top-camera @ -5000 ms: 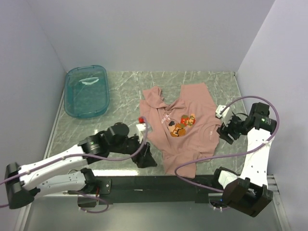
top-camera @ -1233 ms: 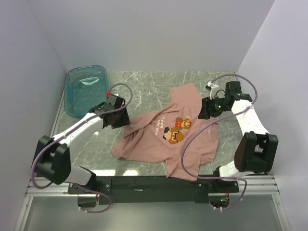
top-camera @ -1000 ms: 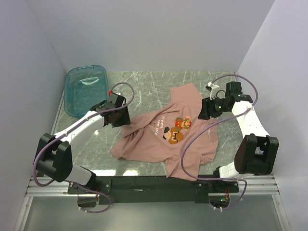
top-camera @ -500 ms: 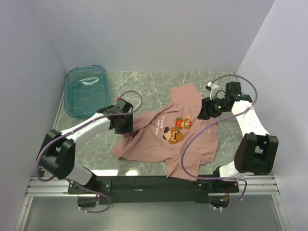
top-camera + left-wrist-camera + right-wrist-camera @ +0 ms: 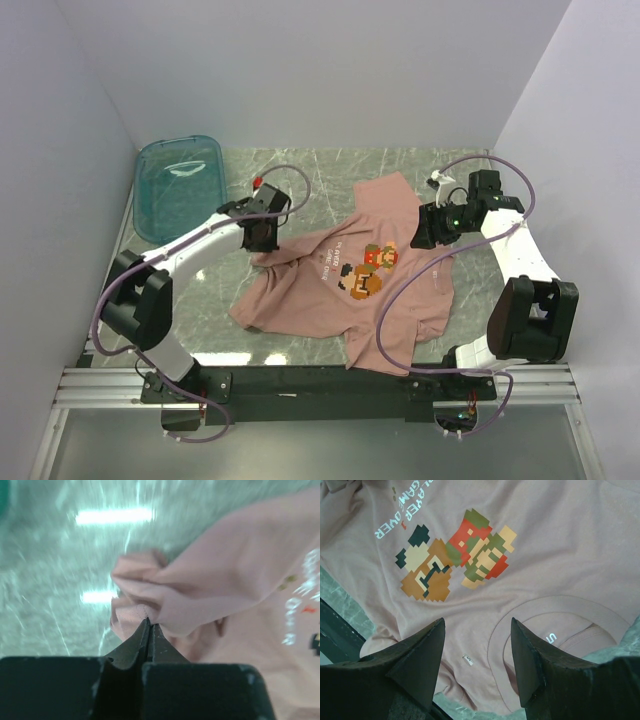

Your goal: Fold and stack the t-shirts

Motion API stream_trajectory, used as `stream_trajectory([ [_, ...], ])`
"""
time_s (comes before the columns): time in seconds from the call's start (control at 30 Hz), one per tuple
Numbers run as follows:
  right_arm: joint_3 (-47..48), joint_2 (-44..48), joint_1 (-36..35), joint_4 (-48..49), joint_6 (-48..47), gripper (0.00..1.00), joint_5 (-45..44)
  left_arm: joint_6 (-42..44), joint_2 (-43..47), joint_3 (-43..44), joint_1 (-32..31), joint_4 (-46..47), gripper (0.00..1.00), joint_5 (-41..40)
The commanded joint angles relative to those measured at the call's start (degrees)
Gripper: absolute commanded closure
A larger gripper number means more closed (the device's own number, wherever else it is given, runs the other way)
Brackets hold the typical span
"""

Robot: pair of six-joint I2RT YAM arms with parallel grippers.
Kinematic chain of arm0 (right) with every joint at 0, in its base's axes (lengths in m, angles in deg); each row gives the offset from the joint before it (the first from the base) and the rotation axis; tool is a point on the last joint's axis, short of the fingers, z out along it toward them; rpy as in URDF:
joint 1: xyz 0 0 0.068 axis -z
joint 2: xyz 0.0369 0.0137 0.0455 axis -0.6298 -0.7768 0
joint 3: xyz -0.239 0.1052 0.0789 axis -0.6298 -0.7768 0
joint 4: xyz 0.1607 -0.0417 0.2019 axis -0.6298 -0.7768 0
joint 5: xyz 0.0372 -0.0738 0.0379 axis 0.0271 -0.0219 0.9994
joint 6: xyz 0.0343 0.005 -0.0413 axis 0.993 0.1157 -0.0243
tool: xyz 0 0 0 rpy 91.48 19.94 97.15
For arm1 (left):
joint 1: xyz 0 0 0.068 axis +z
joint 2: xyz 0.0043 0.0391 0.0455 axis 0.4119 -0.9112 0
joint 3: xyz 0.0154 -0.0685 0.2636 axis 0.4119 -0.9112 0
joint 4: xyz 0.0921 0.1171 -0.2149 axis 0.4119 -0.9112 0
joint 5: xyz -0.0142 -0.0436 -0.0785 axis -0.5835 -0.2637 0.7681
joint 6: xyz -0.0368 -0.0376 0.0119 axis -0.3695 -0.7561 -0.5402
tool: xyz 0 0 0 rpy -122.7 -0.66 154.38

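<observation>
Dusty-pink t-shirt (image 5: 340, 295), 1 piece, lying crumpled at middle of marble table (image 5: 300, 170), print (image 5: 455, 555) facing up. Left gripper (image 5: 148, 624) pinched tight on bunched fabric at far-left edge of shirt. Right gripper (image 5: 477, 652) spread wide over collar (image 5: 560, 625). Teal tub (image 5: 180, 190) at far left, well apart.

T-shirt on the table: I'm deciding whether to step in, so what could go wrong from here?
The left gripper pinches only a small bunched fold of the t-shirt at its tips; a pull may slip it free. The right gripper hangs open above the collar, holding nothing, so a one-sided pull would likely drag and crumple the shirt. The purple cable crosses over the cloth and might snag it.
</observation>
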Motion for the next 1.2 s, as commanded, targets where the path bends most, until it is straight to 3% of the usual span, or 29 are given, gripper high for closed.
stream_trajectory([
  [0.0, 0.3, 1.9, -0.4, 0.9, 0.1, 0.38, 0.4, 4.0, 0.2, 5.7, 2.2, 0.2, 1.0, -2.6],
  [0.33, -0.2, 2.6, -0.3, 1.0, -0.3, 0.38, -0.4, 7.9, -6.4, 18.1, 6.9, -0.5, 1.0, 3.4],
  [0.77, 0.3, 1.0, -0.3, 1.2, 0.1, 0.38, 0.5, 9.9, -2.8, 13.7, 8.5, 2.0, 1.0, 3.0],
  [1.0, 1.7, 0.6, -0.4, 0.6, 0.0, 0.38, 0.4, 8.8, -13.7, 26.3, 14.5, 2.7, 1.0, 2.8],
  [1.07, 2.1, 0.7, -0.4, 0.4, 0.0, 0.38, 0.4, 5.6, -16.7, 31.6, 16.0, 3.5, 0.88, 2.1],
  [1.1, 2.2, 0.8, -0.4, 0.3, -0.1, 0.38, 0.4, 4.8, -17.5, 33.3, 17.0, 4.2, 0.76, 1.8],
  [1.13, 2.2, 1.1, -0.5, 0.2, -0.1, 0.38, 0.3, 4.2, -18.2, 36.4, 17.4, 5.2, 0.56, 2.2],
  [1.17, 2.3, 1.2, -0.5, 0.0, -0.2, 0.38, 0.2, 3.4, -20.1, 38.3, 17.6, 5.1, 0.51, 2.5],
])
